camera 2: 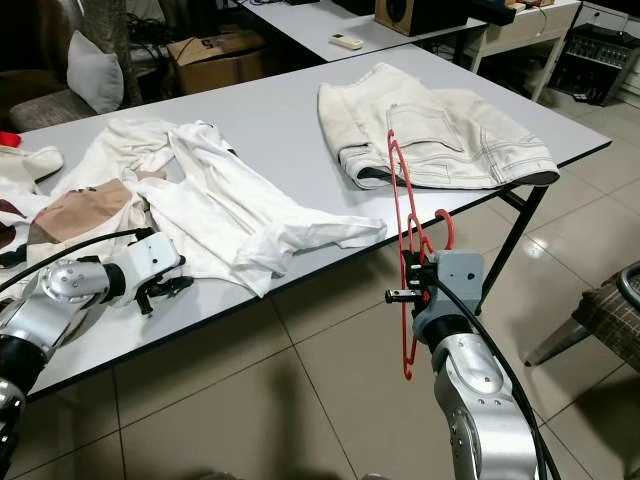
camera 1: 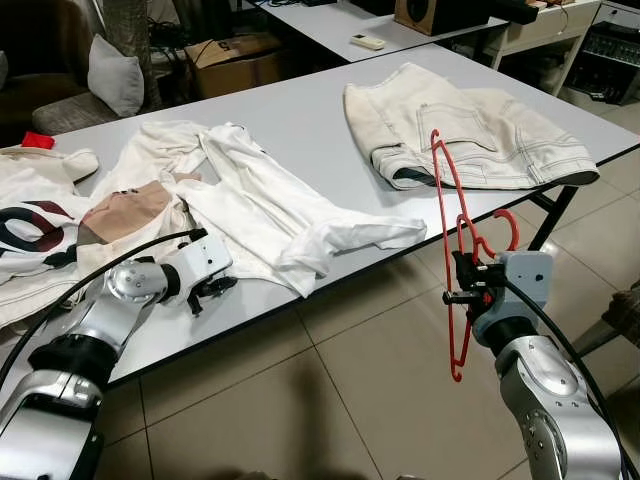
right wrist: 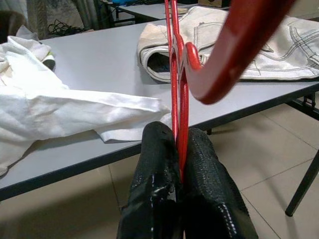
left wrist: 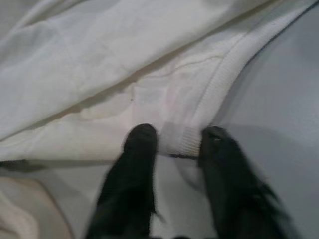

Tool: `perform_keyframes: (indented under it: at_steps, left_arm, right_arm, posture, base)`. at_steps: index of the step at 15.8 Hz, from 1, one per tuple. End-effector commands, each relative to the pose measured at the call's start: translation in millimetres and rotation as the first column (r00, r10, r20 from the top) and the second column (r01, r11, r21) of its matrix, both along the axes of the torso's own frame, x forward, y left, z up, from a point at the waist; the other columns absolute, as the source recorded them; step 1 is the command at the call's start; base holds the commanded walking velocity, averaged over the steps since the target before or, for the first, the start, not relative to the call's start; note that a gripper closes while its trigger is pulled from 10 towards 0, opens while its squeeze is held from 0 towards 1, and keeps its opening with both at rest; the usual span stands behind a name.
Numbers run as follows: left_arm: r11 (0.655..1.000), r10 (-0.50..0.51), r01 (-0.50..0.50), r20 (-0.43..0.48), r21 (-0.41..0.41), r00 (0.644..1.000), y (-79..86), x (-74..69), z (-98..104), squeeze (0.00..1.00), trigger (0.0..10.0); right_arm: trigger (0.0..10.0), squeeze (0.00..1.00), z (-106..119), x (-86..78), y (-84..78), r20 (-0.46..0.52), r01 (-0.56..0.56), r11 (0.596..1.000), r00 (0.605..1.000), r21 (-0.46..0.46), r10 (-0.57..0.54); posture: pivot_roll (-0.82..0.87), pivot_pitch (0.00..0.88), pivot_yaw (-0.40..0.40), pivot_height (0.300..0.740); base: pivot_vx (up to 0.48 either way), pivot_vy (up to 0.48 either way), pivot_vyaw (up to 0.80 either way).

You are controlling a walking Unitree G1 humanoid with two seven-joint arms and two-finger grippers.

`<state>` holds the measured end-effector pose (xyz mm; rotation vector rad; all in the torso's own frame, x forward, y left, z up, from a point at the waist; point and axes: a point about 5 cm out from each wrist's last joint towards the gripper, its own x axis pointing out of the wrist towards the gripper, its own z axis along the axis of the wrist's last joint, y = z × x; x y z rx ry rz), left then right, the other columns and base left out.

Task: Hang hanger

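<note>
A red plastic hanger (camera 1: 440, 190) stands upright in front of the table's near edge, hook (right wrist: 234, 55) toward me, with my right gripper (camera 1: 462, 285) shut on its thin bars (right wrist: 177, 74). A white long-sleeved shirt (camera 1: 260, 205) lies crumpled on the grey table (camera 1: 300, 110). My left gripper (camera 1: 212, 287) rests low on the table at the shirt's near edge. In the left wrist view its two fingers (left wrist: 142, 149) press on either side of a ribbed hem (left wrist: 182, 142).
Folded beige trousers (camera 1: 470, 125) lie at the table's far right corner. More printed clothes (camera 1: 40, 220) cover its left end. A black table leg (camera 1: 550, 215) and a chair (camera 2: 610, 310) stand to the right over tiled floor. A cardboard box (camera 1: 235, 60) and a cushion (camera 1: 115, 75) sit behind.
</note>
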<state>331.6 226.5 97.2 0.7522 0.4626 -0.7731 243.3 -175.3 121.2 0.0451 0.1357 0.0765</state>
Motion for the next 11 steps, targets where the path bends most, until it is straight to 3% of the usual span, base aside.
perform_keyframes:
  at_steps: [1, 2, 5, 11]
  left_arm:
    - [1.000, -0.005, 0.007, -0.085, 0.019, 0.996, 0.4, -5.7, -14, 0.00, 1.0]
    - [1.000, -0.015, 0.016, -0.104, 0.012, 0.994, -1.6, -6.5, -17, 0.00, 0.0]
    - [0.999, -0.046, 0.049, -0.190, 0.010, 0.981, -3.9, -11.7, -26, 0.00, 0.0]
    - [0.998, -0.052, 0.048, -0.176, -0.031, 0.983, -8.1, -6.5, -21, 0.00, 0.0]
  right_arm:
    - [10.0, 0.00, 4, 0.4, 0.8, 0.007, -0.006, 1.000, 1.000, 0.007, 0.006]
    - [10.0, 0.00, 4, 0.4, 0.7, 0.007, -0.006, 1.000, 1.000, 0.006, 0.006]
    - [10.0, 0.00, 4, 0.7, 1.5, 0.006, -0.009, 1.000, 1.000, 0.006, 0.009]
    - [10.0, 0.00, 3, 0.5, 1.6, 0.005, -0.012, 1.000, 1.000, 0.004, 0.012]
  posture:
    - [-0.15, 0.000, 0.054, 0.740]
    - [-0.15, 0.000, 0.054, 0.740]
    - [-0.15, 0.000, 0.054, 0.740]
    - [-0.15, 0.000, 0.056, 0.740]
  base:
    - [0.000, 0.000, 0.00]
    - [0.000, 0.000, 0.00]
    - [0.000, 0.000, 0.00]
    - [0.000, 0.000, 0.00]
